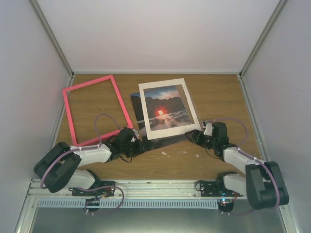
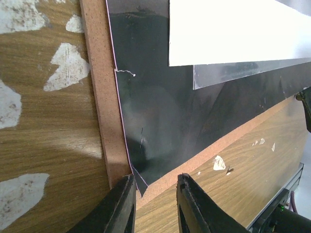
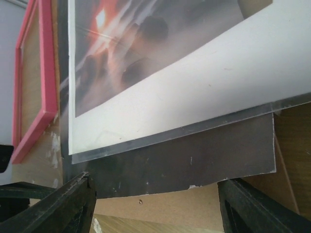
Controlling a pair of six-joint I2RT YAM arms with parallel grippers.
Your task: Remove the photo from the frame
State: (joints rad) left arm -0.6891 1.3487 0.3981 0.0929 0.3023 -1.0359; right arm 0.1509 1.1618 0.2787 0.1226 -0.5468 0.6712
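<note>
The pink-red frame [image 1: 97, 109] lies empty at the table's left; its rail also shows in the right wrist view [image 3: 46, 73]. The photo [image 1: 163, 109] lies to its right under a white mat board [image 1: 167, 131], its sun showing through the window [image 3: 112, 29]. Its dark glossy lower edge [image 2: 160, 121] [image 3: 194, 160] rests on the brown backing board [image 2: 104, 97] [image 3: 160, 206]. My left gripper [image 1: 141, 144] [image 2: 154, 187] is open, its jaws either side of the stack's near-left corner. My right gripper [image 1: 194, 136] [image 3: 155, 194] is wide open at the stack's near-right edge.
A clear sheet [image 2: 233, 73] [image 3: 194, 128] pokes out under the mat. The wooden table [image 1: 214, 97] has white chipped spots [image 1: 180, 153]. Grey walls close in the left, back and right. A metal rail [image 1: 160, 187] runs along the near edge.
</note>
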